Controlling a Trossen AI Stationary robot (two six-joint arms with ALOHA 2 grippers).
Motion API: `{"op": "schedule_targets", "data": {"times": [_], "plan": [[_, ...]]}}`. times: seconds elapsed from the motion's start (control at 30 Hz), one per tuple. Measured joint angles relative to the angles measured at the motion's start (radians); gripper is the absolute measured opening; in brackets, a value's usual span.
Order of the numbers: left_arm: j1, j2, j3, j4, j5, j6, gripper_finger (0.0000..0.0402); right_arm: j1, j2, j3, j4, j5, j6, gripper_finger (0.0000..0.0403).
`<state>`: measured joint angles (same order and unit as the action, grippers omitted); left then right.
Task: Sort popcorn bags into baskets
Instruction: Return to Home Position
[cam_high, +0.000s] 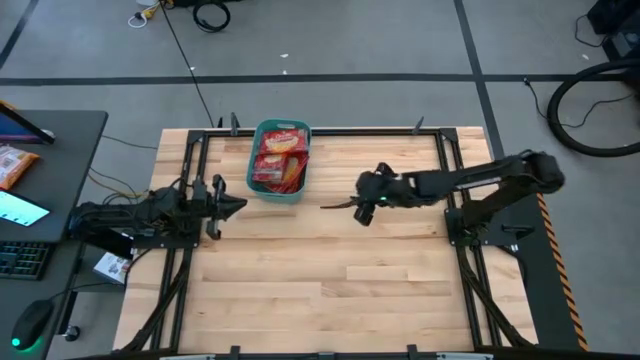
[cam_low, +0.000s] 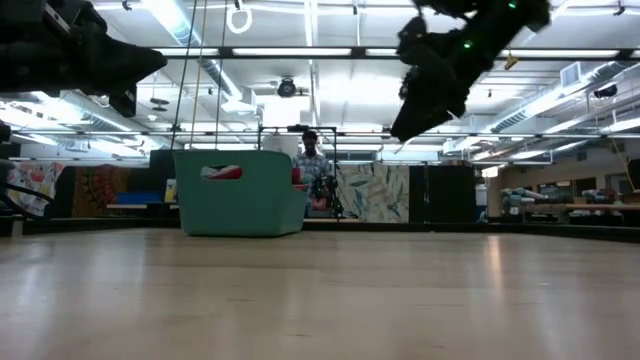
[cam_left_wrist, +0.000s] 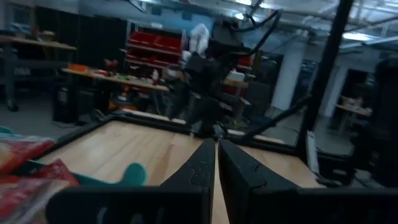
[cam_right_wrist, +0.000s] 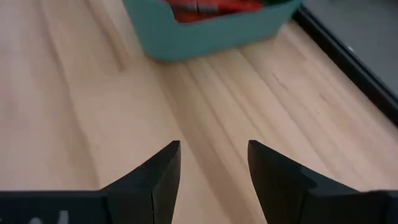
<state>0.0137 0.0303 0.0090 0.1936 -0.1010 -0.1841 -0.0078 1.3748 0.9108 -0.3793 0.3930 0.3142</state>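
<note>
The teal basket (cam_high: 279, 160) stands near the table's far edge, left of centre, with several red popcorn bags (cam_high: 280, 158) lying inside; it also shows in the low view (cam_low: 240, 193) and the right wrist view (cam_right_wrist: 211, 28). My right gripper (cam_high: 357, 191) hovers open and empty above the table, right of the basket, pointing toward it (cam_right_wrist: 211, 165). My left gripper (cam_high: 240, 205) waits shut and empty near the table's left edge, just near-left of the basket (cam_left_wrist: 216, 152).
Bare wooden table top (cam_high: 330, 280) stretches across the middle and near side. A black frame (cam_high: 330, 131) runs round the table's edge. A desk with a keyboard and an orange-and-white packet (cam_high: 12, 165) stands off to the left. A person (cam_low: 312, 160) stands in the room beyond.
</note>
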Motion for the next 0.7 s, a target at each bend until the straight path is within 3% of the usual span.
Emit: {"op": "schedule_targets", "data": {"times": [0.17, 0.43, 0.7], "plan": [[0.000, -0.008, 0.000, 0.016, -0.014, 0.018, 0.0025, -0.001, -0.123, -0.246, 0.397, -0.037, 0.028, 0.0191], [-0.001, -0.028, 0.000, 0.011, -0.061, 0.062, 0.0009, -0.084, -0.192, -0.594, 1.014, -0.186, 0.050, 0.0191], [0.000, -0.026, 0.000, -0.012, -0.083, 0.134, 0.0015, -0.201, -0.212, -0.836, 1.370, -0.236, 0.093, 0.0191]]}}
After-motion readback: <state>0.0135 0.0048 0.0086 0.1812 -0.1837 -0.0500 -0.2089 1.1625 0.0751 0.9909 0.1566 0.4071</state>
